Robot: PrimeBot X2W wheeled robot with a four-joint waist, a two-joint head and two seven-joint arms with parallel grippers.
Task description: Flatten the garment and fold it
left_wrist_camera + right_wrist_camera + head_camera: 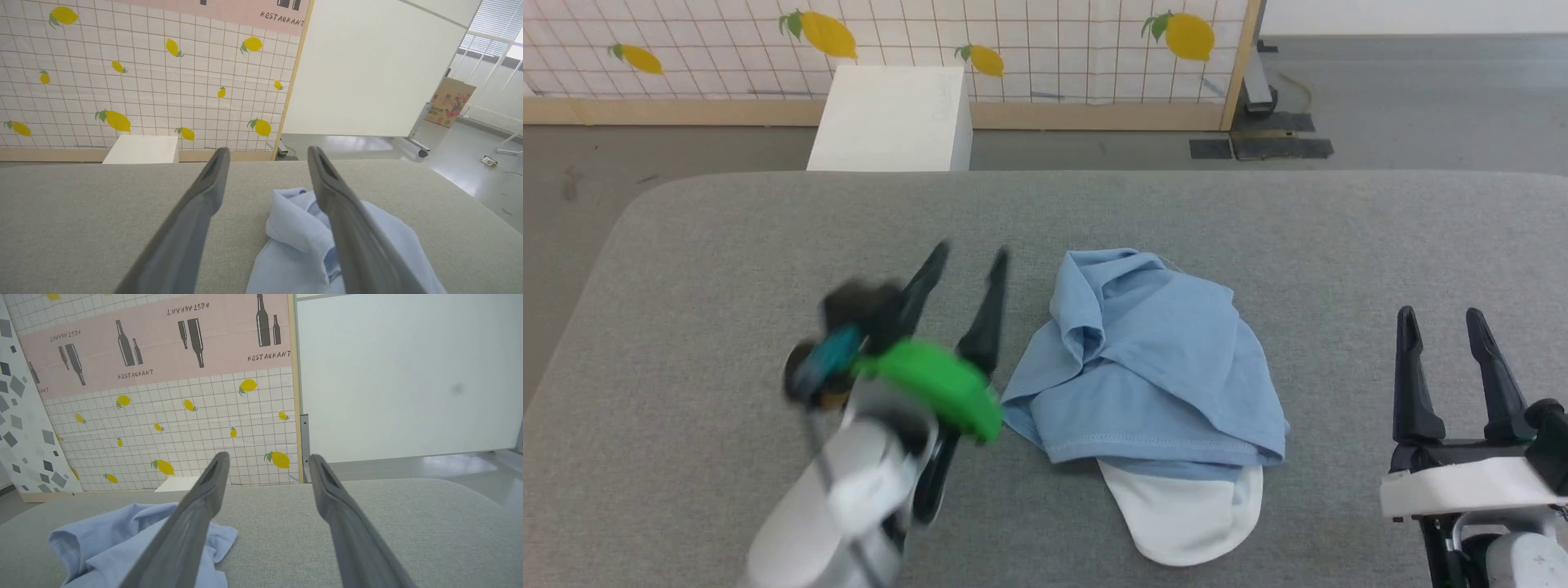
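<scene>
Grey fabric-padded table (727, 269) under both arms. Our left gripper (972, 250), long dark fingers spread, holds nothing; crumpled light blue polo shirt (1160, 359) lies just to its right. Our right gripper (1439, 314) spread too, empty, shirt well to its left. We judge flattening barely begun; next move calls for pinching an edge, hem or sleeve, and pulling outward.

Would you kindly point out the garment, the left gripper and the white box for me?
the garment (1168, 351): head view, middle of the crumpled blue fabric.
the left gripper (973, 251): head view, midway between its spread fingertips.
the white box (890, 114): head view, its top face.
</scene>
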